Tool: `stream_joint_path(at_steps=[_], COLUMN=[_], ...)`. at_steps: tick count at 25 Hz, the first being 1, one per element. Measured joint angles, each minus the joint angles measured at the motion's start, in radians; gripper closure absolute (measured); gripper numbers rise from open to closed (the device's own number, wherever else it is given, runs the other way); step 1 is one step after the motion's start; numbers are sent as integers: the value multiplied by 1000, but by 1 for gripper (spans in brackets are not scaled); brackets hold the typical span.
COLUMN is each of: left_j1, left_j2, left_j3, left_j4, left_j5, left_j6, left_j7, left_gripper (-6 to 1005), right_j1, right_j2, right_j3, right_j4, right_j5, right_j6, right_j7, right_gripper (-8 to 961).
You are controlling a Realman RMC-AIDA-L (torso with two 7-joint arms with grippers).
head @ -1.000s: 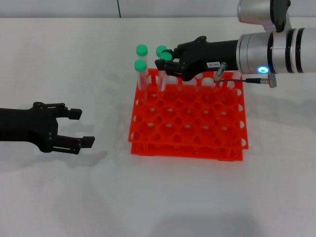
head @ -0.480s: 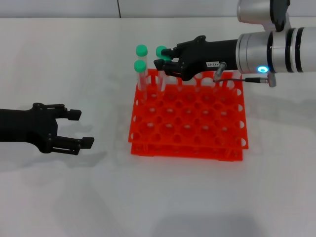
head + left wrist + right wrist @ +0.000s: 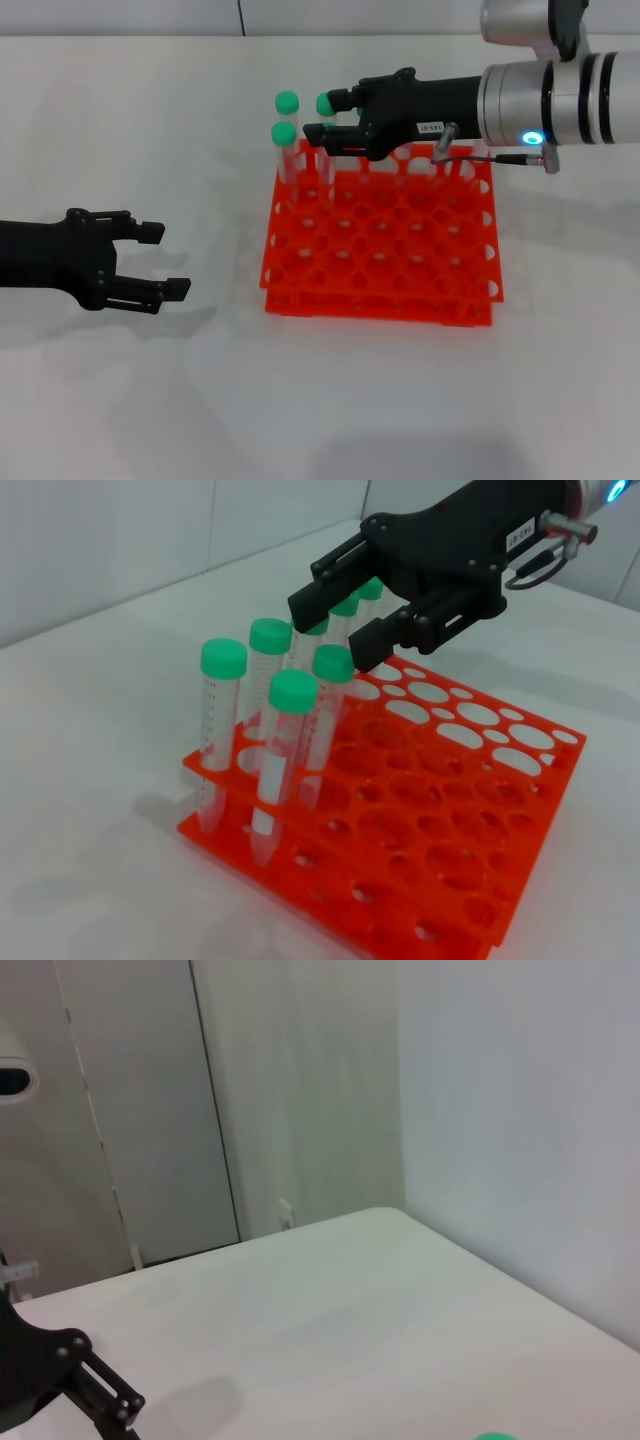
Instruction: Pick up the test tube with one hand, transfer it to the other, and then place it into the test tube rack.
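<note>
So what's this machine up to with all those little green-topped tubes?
It is loading tubes into the orange rack. The right claw hovers open over the rack's far left corner, around a green-capped test tube that now stands in a hole among several others. The left claw waits open and empty over the table, off to the rack's left.

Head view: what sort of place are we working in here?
Probably a lab-style test bench in a plain indoor room. An orange tube rack holding green-capped test tubes sits on a bare white table; the right wrist view shows white walls and a closed door.
</note>
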Motion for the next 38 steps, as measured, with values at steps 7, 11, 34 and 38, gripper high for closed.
stream_joint_path(at_steps=[7,11,34,38], left_j1=[0,3,33,33], left_j2=[0,0,-3,1], left_j3=[-5,-7,-9,-9], left_j4=[0,0,9,10], left_j5=[-6,-27,-265,-267], left_j6=[1,2,21,29], left_j7=[0,1,2,-1], left_gripper=[113,113,113,113], right_j1=[-98,-174,-285,-287], right_j2=[-6,-11,-28,-31], right_j3=[0,13,363,364], right_j4=[-113,-195,-293,-299], right_j5=[0,-2,-193,-204], right_j6=[-27,-47,-397,-399], right_j7=[0,0,-1,7], right_gripper=[412,362,92,93])
